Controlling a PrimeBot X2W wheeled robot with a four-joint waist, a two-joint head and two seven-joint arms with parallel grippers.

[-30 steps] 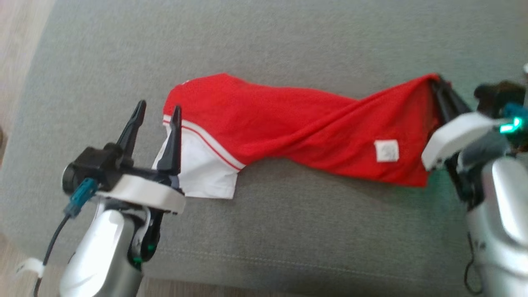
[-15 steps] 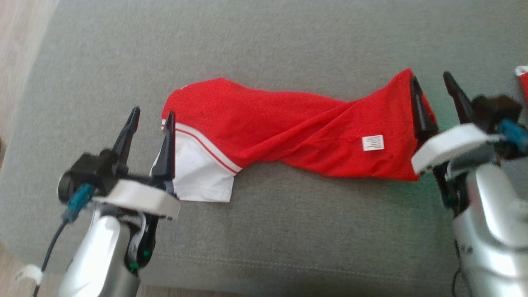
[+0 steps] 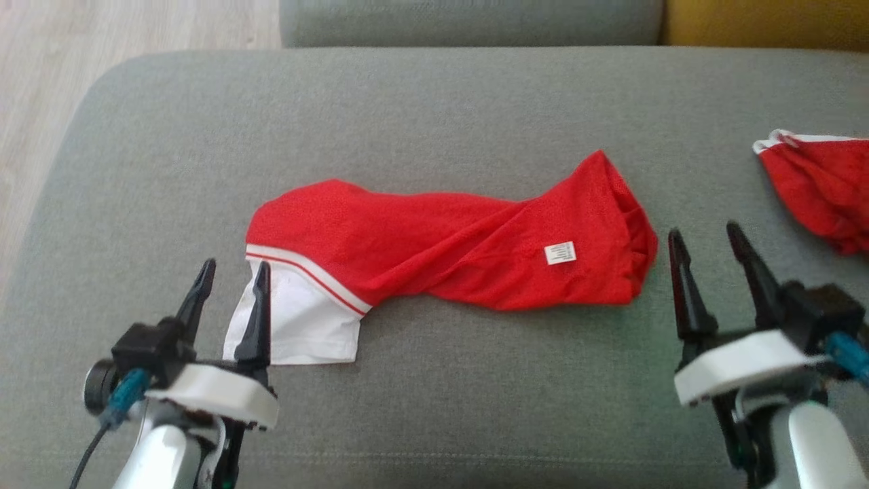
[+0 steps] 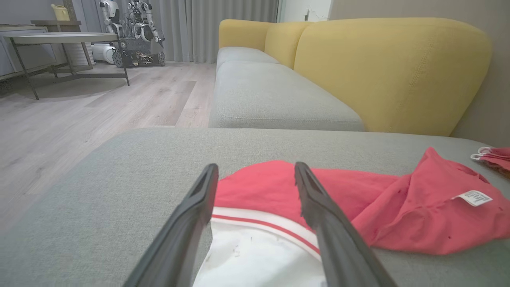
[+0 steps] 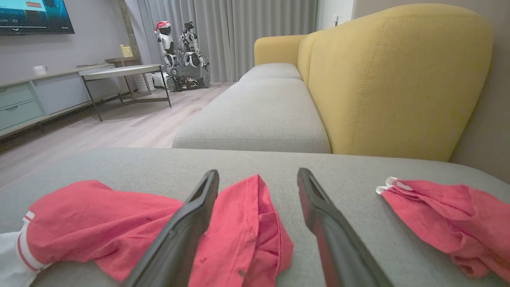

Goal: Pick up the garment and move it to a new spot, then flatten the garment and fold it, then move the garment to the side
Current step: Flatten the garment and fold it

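Note:
The garment [image 3: 441, 251] is red with a white, red-striped end and a small white label; it lies stretched and twisted across the grey cushion [image 3: 434, 102]. My left gripper [image 3: 232, 272] stands open just at its white end [image 4: 259, 255], nothing between the fingers. At the garment's red end [image 5: 247, 227] my right gripper [image 3: 706, 234] is open too, a little to its right and apart from it. In each wrist view the fingers frame the cloth lying beyond them, left gripper [image 4: 255, 171], right gripper [image 5: 258, 175].
A second red garment [image 3: 815, 183] lies bunched at the cushion's right edge [image 5: 450, 219]. A yellow sofa back [image 4: 390, 67] and more grey cushions lie beyond. Wooden floor [image 3: 136, 27] is off the left; a table and another robot stand far back.
My right gripper has opened and let go of the garment's red end, which dropped onto the cushion. The head camera has tilted, so the whole picture shifted; both grippers sit lower in view.

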